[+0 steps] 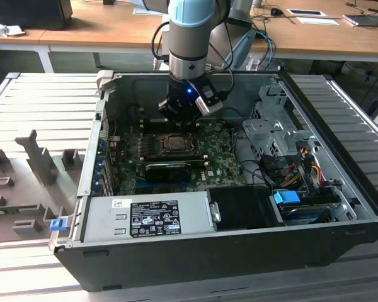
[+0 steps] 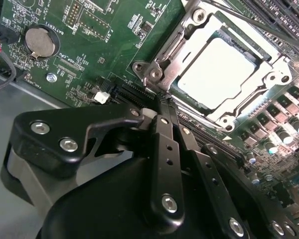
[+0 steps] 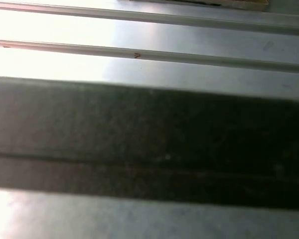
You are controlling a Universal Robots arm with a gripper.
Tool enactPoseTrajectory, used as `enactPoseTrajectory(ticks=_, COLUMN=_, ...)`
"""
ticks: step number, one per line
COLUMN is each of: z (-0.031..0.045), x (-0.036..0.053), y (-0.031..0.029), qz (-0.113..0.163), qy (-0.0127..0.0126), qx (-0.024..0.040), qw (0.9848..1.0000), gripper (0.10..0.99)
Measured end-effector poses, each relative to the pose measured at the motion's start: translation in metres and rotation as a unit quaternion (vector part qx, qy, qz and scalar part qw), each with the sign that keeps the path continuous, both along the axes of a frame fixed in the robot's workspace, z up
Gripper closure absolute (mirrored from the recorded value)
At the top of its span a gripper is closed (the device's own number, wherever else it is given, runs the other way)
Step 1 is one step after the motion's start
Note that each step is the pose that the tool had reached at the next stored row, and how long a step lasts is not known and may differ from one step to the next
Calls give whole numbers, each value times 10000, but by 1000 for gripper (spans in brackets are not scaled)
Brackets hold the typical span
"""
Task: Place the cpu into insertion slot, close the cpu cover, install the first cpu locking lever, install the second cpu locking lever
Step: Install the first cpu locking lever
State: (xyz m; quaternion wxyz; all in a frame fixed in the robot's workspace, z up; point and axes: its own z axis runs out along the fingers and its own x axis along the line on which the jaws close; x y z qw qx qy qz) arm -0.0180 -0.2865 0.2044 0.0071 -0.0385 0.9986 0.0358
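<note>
The open computer case (image 1: 340,245) lies on its side with the green motherboard (image 1: 223,165) inside, and my end effector (image 1: 179,118) hangs just above the board beside the insertion slot (image 1: 175,144). In the second wrist view my end effector's fingers (image 2: 165,144) are pressed together, empty, their tips near a corner of the cpu cover (image 2: 189,37), which lies flat around the cpu (image 2: 222,69) seated in the socket.

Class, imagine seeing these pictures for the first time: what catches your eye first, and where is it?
The pale cpu stands out, seated in its socket under the closed cpu cover on the green board. In the second wrist view the black hand has its tips at the socket's corner. In the exterior view the arm reaches down into the open computer case.
</note>
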Motion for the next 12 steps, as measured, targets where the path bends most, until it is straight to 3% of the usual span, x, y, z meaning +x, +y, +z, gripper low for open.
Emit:
enactPoseTrajectory(ticks=4, z=-17, x=0, y=0, qz=0, qy=0, qx=-9, qw=10000, gripper=980)
enactPoseTrajectory(ticks=12, z=-14, x=0, y=1, qz=0, qy=-1, qx=64, qw=10000, gripper=980)
